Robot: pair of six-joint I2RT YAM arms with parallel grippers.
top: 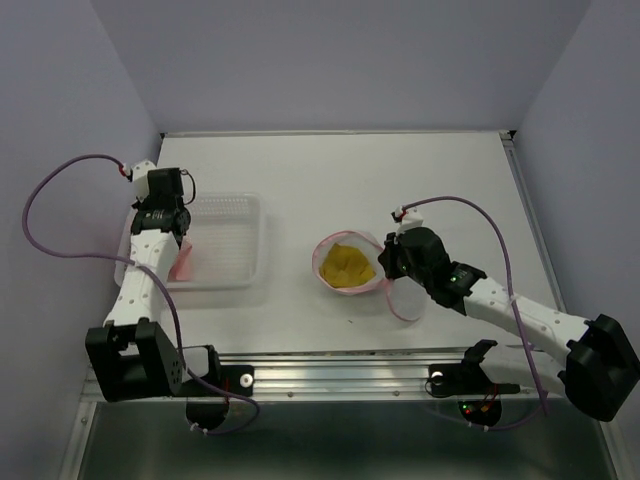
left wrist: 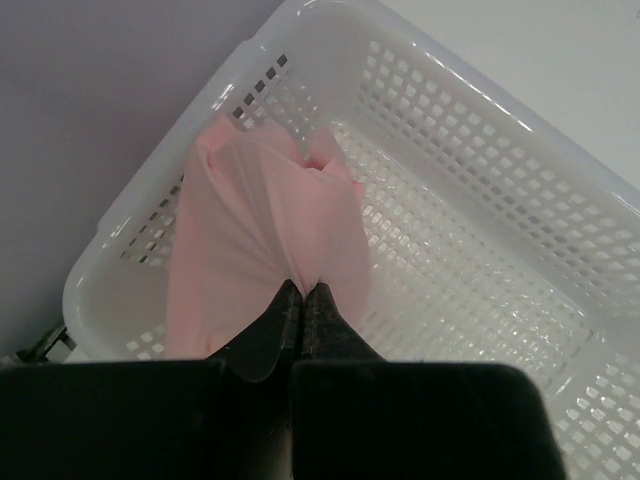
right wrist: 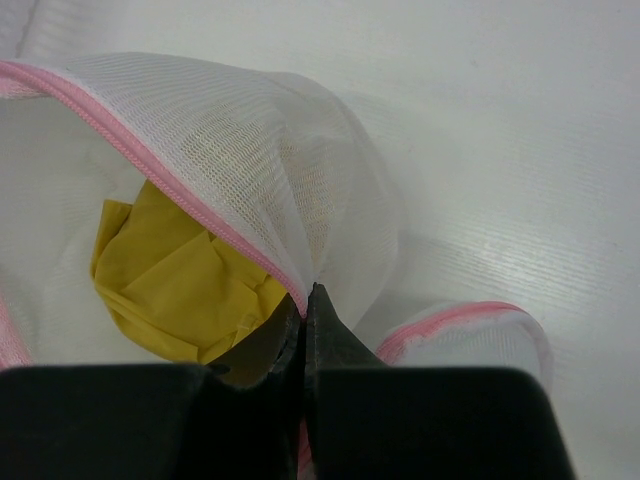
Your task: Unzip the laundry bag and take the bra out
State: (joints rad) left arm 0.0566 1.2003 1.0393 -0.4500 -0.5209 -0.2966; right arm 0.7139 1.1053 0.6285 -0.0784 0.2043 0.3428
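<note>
The laundry bag (top: 323,250) lies unzipped mid-table, its round lid (top: 405,300) folded out toward the near side. A yellow garment (top: 347,265) sits inside it. My right gripper (top: 385,263) is shut on the bag's pink-trimmed rim; in the right wrist view the gripper (right wrist: 305,295) pinches the white mesh (right wrist: 250,150) just beside the yellow garment (right wrist: 170,280). My left gripper (top: 178,243) is shut on a pink bra (top: 182,263), out of the bag. In the left wrist view the bra (left wrist: 260,230) hangs from the gripper (left wrist: 304,288) into the basket's left end.
A rectangular white plastic basket (top: 262,235) stands at the table's left, its perforated floor (left wrist: 480,300) holding only the pink bra. The lid's pink edge (right wrist: 450,320) lies right of my right fingers. Grey walls close in on both sides.
</note>
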